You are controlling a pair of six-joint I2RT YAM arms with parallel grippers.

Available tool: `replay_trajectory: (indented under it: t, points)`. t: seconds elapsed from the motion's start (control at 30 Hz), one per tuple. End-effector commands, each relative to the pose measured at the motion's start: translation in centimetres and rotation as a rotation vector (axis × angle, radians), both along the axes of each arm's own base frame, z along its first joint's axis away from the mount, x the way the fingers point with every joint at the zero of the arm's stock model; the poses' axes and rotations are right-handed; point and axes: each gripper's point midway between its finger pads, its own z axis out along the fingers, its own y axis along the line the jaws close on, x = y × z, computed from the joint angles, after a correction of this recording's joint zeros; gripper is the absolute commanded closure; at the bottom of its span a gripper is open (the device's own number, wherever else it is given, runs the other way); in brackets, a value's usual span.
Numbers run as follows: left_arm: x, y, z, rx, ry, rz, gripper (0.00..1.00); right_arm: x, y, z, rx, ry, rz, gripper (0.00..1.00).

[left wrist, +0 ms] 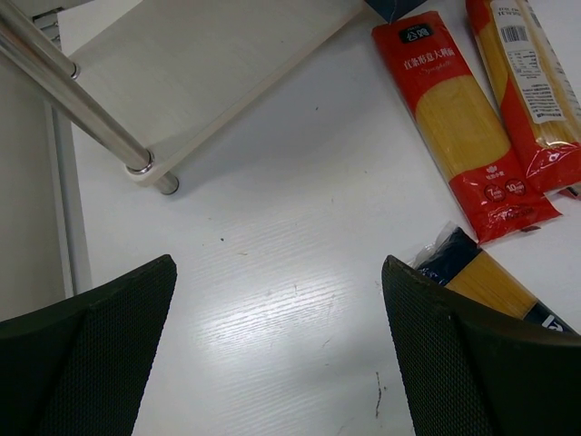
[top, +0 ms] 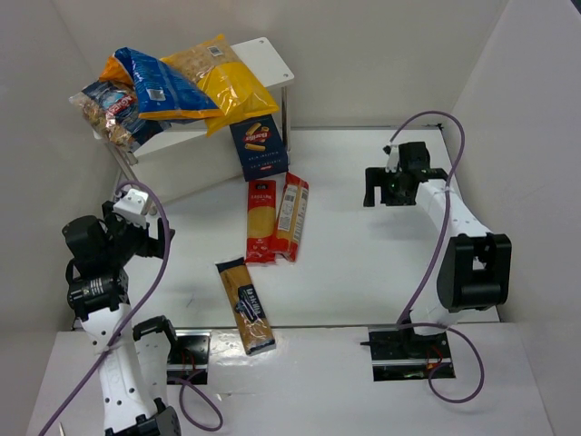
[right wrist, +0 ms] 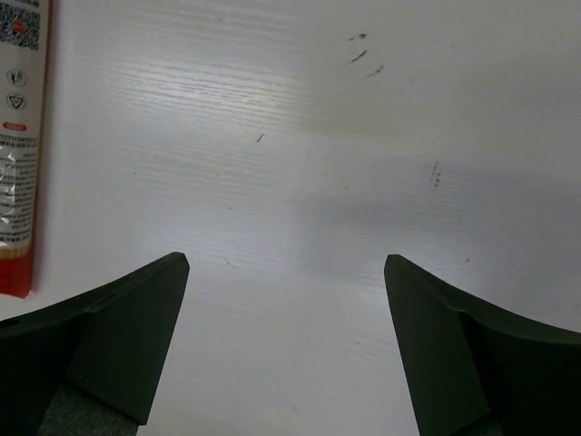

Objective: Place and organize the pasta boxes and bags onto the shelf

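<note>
Left arm: folded upright at the table's left edge, the left gripper (left wrist: 280, 272) spread wide over bare white table (top: 363, 263), just short of the shelf's corner foot.
Shelf (top: 265, 56): back left, its top board heaped with the orange bag (top: 113, 67), clear bag (top: 107, 109), blue bag (top: 159, 84) and yellow bag (top: 229, 84).
Blue box (top: 260, 145): at the shelf's front right leg.
Slim packets: red packet (top: 260, 220) and orange-cream packet (top: 292, 216) flat, touching, mid-table.
Spaghetti packet (top: 245, 304): flat near the front edge.
Open room: the table's right half.
Right arm: reaching far over that half, the right gripper (right wrist: 286, 268) parted wide and holding nothing.
</note>
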Motion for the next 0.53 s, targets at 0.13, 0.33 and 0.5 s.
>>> replay_trajectory:
  t: [0.13,0.33,0.5]
  points:
    - [0.0,-0.8,2.0,-0.010,-0.053,-0.030,0.00,2.1,-2.9,1.8,-0.056,-0.113,-0.102,0.03]
    - [-0.6,-1.1,2.4,0.005,-0.087,-0.031,0.00,1.8,-2.9,1.1,-0.057,-0.095,-0.101,0.03]
    - [-0.8,-1.1,2.6,0.009,-0.095,-0.031,0.00,2.1,-3.6,4.1,-0.081,-0.184,-0.128,0.01]
